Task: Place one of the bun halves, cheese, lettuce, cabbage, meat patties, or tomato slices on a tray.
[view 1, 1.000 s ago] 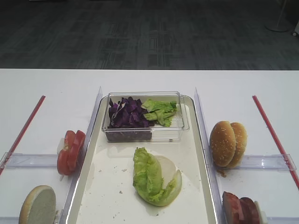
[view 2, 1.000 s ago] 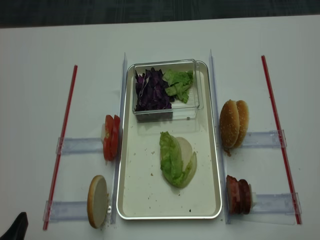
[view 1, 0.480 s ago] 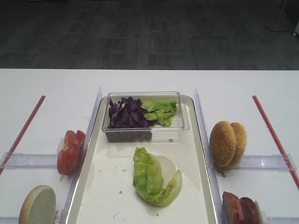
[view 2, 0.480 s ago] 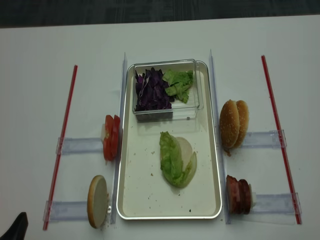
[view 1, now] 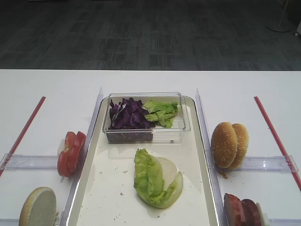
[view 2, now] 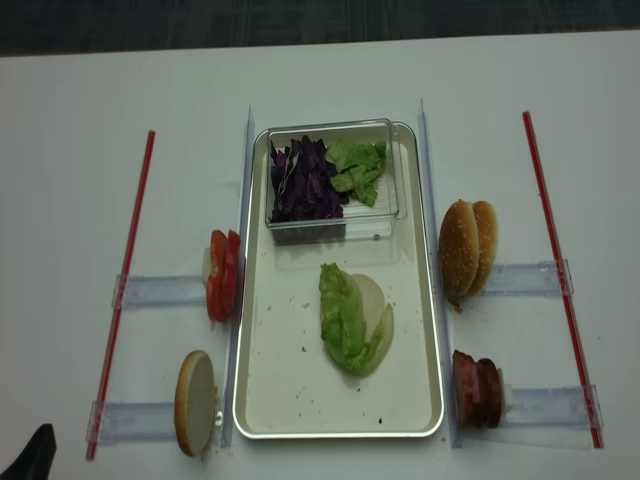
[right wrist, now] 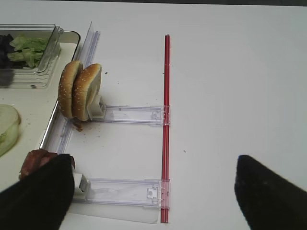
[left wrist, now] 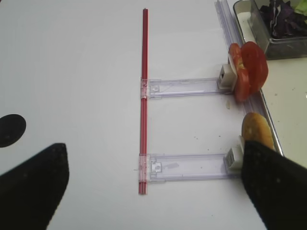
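Holding: tray (view 2: 258, 400) carries a clear box (view 2: 390, 195) at 12 o'clock, with cabbage (view 2: 303, 182) left and loose leaves right
Lettuce (view 2: 343, 318): mid-tray on a pale round slice (view 2: 378, 322), long axis 12 to 6
Surface: white table (view 2: 80, 200), dark carpet beyond
Right gripper (right wrist: 153, 191): spread wide, nothing held
Left gripper (left wrist: 153, 182): spread, nothing held
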You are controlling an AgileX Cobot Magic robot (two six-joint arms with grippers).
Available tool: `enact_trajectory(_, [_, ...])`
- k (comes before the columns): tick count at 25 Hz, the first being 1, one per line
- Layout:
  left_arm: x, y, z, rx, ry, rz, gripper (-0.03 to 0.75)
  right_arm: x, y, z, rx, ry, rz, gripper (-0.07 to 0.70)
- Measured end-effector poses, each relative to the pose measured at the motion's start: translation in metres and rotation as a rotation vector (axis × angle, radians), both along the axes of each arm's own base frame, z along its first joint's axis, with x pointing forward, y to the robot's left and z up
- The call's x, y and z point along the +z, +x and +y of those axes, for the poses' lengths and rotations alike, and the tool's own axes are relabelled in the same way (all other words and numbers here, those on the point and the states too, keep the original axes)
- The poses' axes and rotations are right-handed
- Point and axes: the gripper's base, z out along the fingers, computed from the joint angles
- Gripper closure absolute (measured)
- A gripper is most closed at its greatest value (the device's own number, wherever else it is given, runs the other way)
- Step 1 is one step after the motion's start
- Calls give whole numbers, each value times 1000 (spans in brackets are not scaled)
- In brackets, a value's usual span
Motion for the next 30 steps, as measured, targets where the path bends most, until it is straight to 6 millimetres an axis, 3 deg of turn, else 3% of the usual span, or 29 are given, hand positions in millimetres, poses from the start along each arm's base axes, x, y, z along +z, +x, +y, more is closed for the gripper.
enact_trajectory(30, [0, 0, 0, 0, 0, 0, 44, 0, 0, 0, 0, 0, 0, -55])
